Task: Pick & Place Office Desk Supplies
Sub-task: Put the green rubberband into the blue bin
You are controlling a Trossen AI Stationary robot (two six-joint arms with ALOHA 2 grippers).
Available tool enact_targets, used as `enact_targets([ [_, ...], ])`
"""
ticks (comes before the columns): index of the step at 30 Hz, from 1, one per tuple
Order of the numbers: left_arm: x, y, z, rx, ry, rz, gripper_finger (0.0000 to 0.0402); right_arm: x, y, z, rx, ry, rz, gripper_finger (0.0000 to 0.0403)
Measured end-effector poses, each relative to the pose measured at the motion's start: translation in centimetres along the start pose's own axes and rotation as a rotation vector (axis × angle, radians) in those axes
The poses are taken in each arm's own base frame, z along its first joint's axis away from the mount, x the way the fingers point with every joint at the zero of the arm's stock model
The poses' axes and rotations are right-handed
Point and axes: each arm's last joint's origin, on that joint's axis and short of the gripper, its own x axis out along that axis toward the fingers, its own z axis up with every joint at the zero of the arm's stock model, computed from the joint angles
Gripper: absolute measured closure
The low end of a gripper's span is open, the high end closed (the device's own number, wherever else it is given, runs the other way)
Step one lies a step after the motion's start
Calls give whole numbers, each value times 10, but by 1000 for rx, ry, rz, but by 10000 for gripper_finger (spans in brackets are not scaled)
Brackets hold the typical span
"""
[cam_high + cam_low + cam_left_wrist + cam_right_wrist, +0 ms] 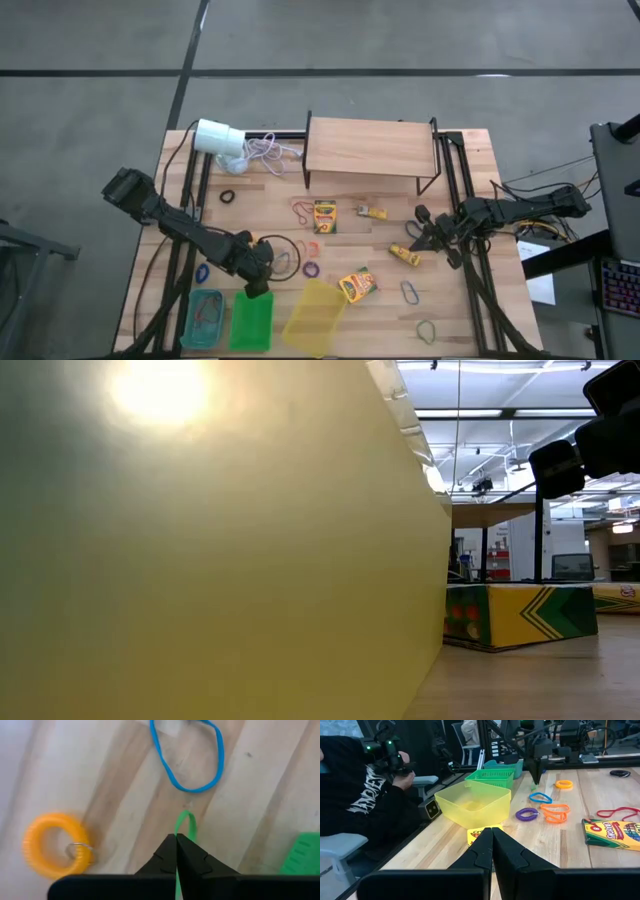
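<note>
While the left gripper [176,840] sits low over the worktop [380,310] just by the green bin [251,322], its fingers are pinched tight on a green band [186,822], the loop poking out past the tips. Right next to it lies a blue band [190,755], w/ an orange coil ring [55,844] off to one side, both flat on the wood. Over to the right gripper [492,851]: fingers closed, nothing in them, parked at the worktop's right side near a yellow packet [405,256]. Its wrist cam looks across at the yellow bin [472,804], green bin & a teal bin [205,318] lined up along the front edge, w/ a purple coil [527,814] and orange bands [556,813] close by on the wood. One crayon box [325,215] lies mid-worktop in front of the wooden shelf [368,148], another [357,285] sits just beside the yellow bin. More loops scattered about: red band [303,210], black band [227,197], blue one [409,292] & green one [427,329] toward the front right. White cylinder [218,138] w/ cord rests at the back left. Low cam is mostly blocked by the yellow bin's wall, crayon box visible past it. A person in a dark printed top [355,795] sits beyond the worktop edge.
</note>
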Motion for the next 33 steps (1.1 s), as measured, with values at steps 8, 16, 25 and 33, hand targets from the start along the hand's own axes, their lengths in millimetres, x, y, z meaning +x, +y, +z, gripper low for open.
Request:
enact_targets([
  [8, -32, 5, 8, -62, -106, 31, 399, 0, 0, 0, 0, -1, 0, 394],
  [16, -56, 13, 8, -158, -165, -49, 399, 0, 0, 0, 0, 0, 0, 394],
  [25, -72, 23, 6, -270, -146, -125, 399, 0, 0, 0, 0, 0, 0, 394],
  [33, -72, 29, -9, -361, 153, -143, 398, 0, 0, 0, 0, 0, 0, 394],
])
